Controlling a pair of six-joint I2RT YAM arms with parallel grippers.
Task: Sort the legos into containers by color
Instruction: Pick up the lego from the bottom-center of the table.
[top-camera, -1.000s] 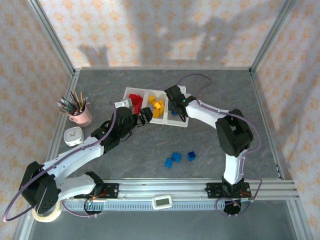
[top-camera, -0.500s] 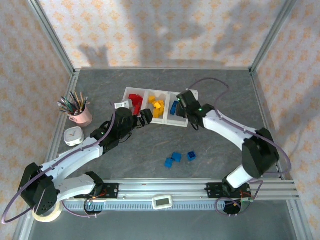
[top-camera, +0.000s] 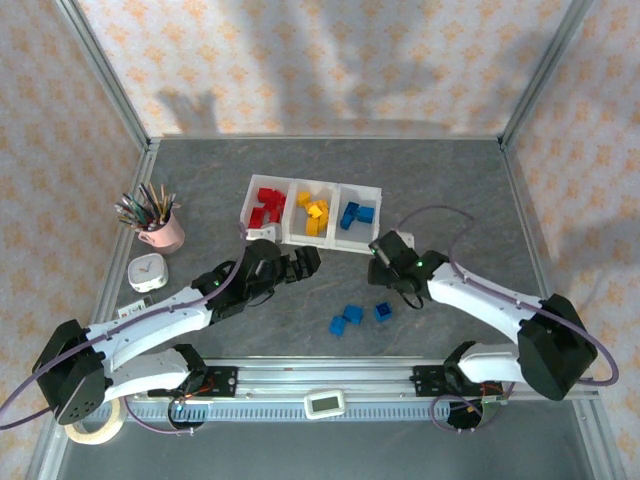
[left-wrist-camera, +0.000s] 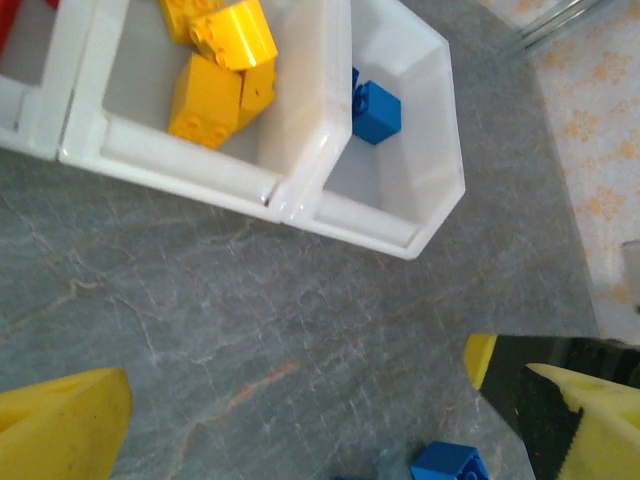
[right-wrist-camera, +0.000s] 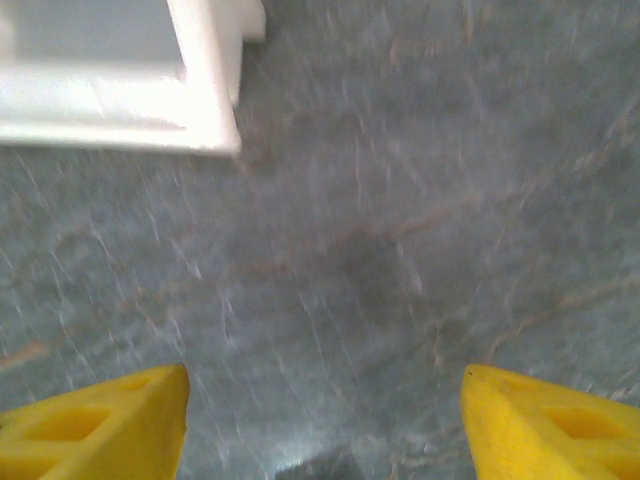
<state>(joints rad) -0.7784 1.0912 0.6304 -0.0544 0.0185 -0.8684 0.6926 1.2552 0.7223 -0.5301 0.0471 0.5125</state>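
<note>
- Right gripper (top-camera: 380, 262), jaws apart and empty, poised mid-frame near three loose blue legos (top-camera: 352, 314) (my next pick, I judge).
- Left gripper (top-camera: 306, 260) waits wide open, empty, below the tray (top-camera: 333, 212).

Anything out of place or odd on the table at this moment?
Three blue legos lie loose on the table, well in front of the tray. The tray's three compartments keep red, yellow and blue pieces apart, so these three look unsorted. Nothing looks spilled or damaged.
</note>
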